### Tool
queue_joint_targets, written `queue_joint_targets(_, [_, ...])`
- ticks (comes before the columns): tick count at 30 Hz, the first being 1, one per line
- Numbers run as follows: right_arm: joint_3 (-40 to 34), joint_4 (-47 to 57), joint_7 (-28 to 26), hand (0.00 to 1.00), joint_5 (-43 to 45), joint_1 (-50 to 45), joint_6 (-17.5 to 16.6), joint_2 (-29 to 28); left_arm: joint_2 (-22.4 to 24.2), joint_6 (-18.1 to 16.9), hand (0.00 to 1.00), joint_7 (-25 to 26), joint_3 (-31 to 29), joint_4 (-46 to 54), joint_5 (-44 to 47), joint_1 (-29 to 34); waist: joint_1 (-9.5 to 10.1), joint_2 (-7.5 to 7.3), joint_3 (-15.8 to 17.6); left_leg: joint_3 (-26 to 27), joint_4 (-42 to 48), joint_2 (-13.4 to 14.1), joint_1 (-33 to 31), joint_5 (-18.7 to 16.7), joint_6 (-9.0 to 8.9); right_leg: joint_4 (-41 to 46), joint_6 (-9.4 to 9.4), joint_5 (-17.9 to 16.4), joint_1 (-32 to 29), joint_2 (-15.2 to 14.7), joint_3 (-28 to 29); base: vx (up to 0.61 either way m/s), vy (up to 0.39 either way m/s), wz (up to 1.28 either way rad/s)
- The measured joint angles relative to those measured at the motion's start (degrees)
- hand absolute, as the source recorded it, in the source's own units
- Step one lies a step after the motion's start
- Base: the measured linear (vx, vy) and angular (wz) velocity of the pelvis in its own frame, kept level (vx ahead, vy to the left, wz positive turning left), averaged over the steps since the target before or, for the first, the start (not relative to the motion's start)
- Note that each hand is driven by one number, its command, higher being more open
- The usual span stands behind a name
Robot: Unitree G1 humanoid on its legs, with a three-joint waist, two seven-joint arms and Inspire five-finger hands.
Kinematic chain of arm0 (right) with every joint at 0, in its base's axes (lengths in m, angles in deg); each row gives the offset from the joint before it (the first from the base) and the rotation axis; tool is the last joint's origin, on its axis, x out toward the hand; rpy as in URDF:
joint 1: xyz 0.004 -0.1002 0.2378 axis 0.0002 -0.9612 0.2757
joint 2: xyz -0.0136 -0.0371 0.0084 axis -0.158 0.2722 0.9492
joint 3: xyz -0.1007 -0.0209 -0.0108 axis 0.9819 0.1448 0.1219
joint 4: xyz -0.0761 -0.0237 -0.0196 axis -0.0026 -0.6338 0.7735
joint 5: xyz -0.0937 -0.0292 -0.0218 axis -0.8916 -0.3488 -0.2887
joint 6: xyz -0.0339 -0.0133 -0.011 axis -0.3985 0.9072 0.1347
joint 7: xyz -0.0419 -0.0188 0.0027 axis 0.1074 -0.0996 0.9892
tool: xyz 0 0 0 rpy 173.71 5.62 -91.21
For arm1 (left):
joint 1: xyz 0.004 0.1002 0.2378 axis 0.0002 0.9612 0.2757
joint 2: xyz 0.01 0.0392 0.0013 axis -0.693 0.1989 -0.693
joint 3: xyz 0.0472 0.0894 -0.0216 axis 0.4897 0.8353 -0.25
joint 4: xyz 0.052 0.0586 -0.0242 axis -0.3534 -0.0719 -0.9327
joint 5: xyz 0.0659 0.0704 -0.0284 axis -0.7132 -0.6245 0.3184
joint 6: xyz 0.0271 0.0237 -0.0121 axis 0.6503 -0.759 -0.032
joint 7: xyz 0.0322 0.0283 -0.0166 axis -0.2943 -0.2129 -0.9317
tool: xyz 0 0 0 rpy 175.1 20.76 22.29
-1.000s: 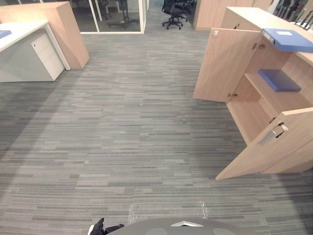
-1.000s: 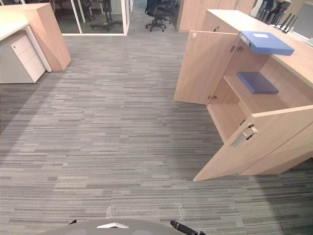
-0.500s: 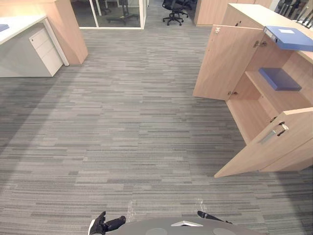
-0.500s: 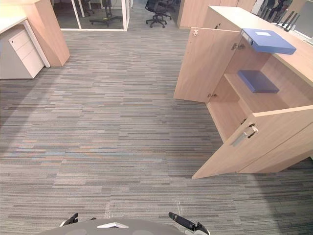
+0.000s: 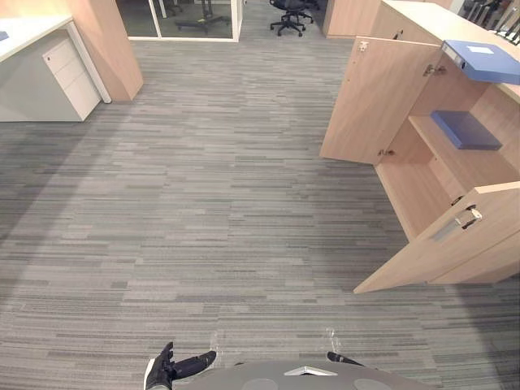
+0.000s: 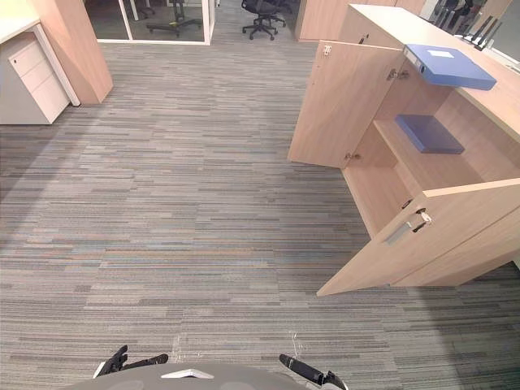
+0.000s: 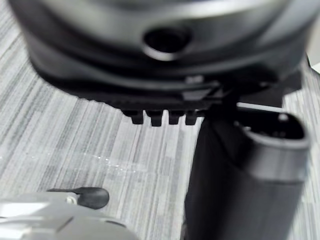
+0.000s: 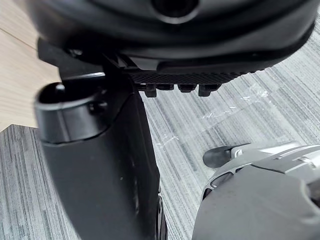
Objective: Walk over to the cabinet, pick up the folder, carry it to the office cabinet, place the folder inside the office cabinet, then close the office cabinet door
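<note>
Noted left hand and right hand low, both slack, spread and empty, likely kept free for walking; sighted blue folder well ahead and right of both, flat atop the open-doored cabinet, edge overhanging, perhaps for easy grasp.

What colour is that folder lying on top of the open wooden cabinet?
Blue. The folder shows best in the right eye view.
</note>
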Motion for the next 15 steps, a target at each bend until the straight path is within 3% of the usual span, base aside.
queue_joint_targets(15, [1.2, 0.0, -0.1, 1.0, -0.1, 0.5, -0.2, 0.0, -0.2, -0.1, 1.0, 1.7, 0.0, -1.7, -3.8, -0.7, -0.11, -0.36, 0.2, -0.2, 0.0, 0.0, 0.1, 0.2, 0.21, -0.3, 0.2, -0.1, 0.2, 0.0, -0.3, -0.03, -0.008, 0.0])
